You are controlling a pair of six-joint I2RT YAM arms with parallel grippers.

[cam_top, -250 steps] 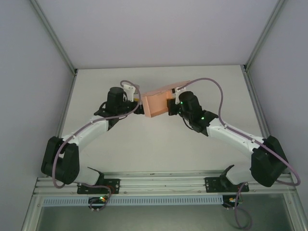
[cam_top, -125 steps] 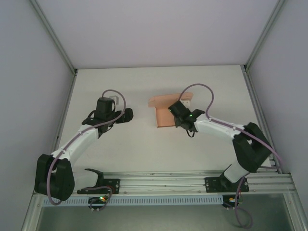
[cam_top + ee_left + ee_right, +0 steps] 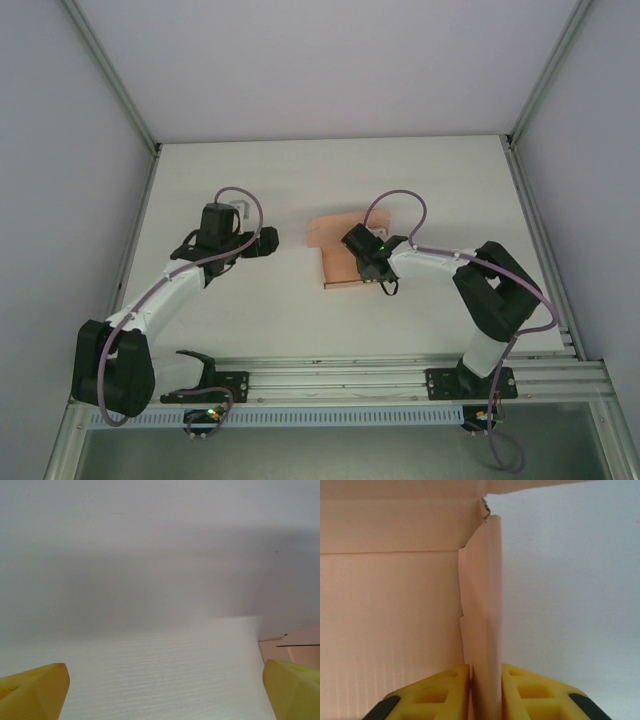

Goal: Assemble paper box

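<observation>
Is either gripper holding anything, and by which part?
The right gripper pinches the paper box by a side wall; the left gripper is open, empty.

The right gripper (image 3: 485, 671) has its two yellow plastic fingers (image 3: 437, 690) at the bottom of the view. They stand on either side of an upright side wall (image 3: 482, 605) of the salmon-pink thin-card paper box (image 3: 390, 620), with no gap showing between pads and card. The wall is seen edge-on and looks doubled over, its layers slightly uneven. To its left lies the box's inner floor, finely ribbed, running up to a creased back wall (image 3: 395, 527) across the top. The corner where the walls meet is a little crumpled. A thin flap (image 3: 520, 484) reaches right from there. The plain white surface (image 3: 570, 605) lies beyond the side wall.
</observation>
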